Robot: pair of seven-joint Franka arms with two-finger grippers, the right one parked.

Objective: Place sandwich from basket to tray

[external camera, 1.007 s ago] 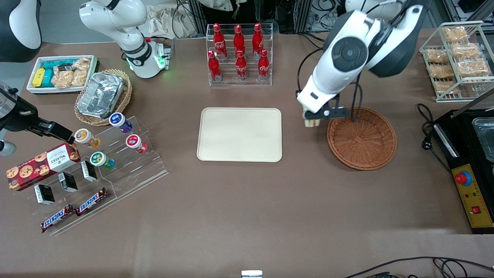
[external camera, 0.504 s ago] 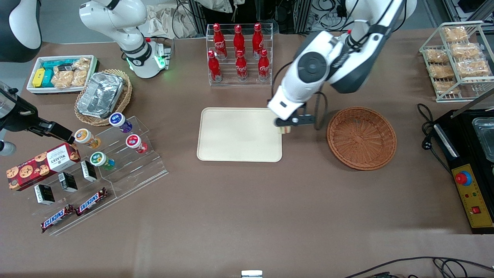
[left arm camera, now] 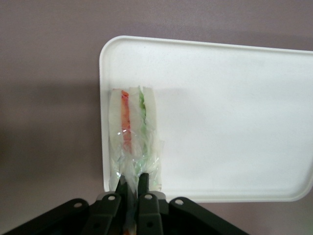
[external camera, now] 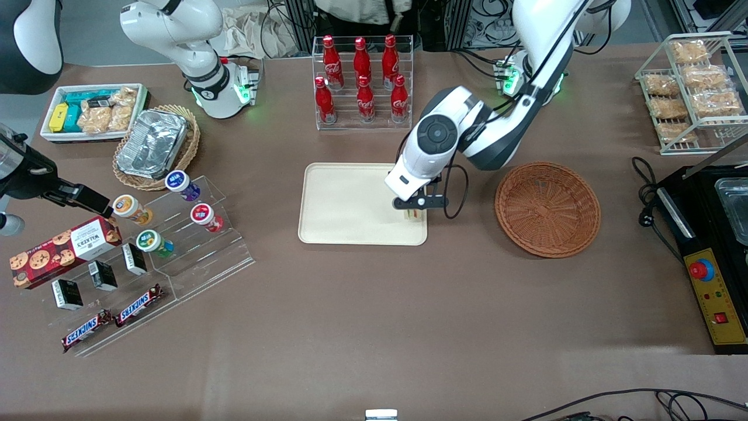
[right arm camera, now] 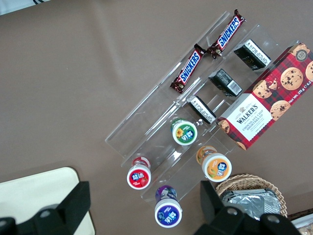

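Note:
My left gripper (external camera: 416, 206) is shut on the plastic wrap of the sandwich (external camera: 415, 214), a pale bread wedge with orange-red and green layers. It holds the sandwich over the cream-beige tray (external camera: 350, 199), at the tray's corner nearest the front camera and toward the basket. In the left wrist view the sandwich (left arm camera: 132, 132) hangs from the gripper (left arm camera: 132, 183) close above the tray (left arm camera: 230, 122), just inside its rim. The reddish-brown wicker basket (external camera: 547, 209) stands empty beside the tray, toward the working arm's end.
A rack of red cola bottles (external camera: 362, 82) stands farther from the camera than the tray. A tan basket with a foil container (external camera: 155, 146), a white snack bin (external camera: 93, 111) and an acrylic snack display (external camera: 152, 245) lie toward the parked arm's end. A wire rack (external camera: 692, 88) and black machine (external camera: 710, 234) lie toward the working arm's end.
My gripper has carried the sandwich from beside the basket's rim sideways to over the tray's corner, and has come nearer the camera and lower.

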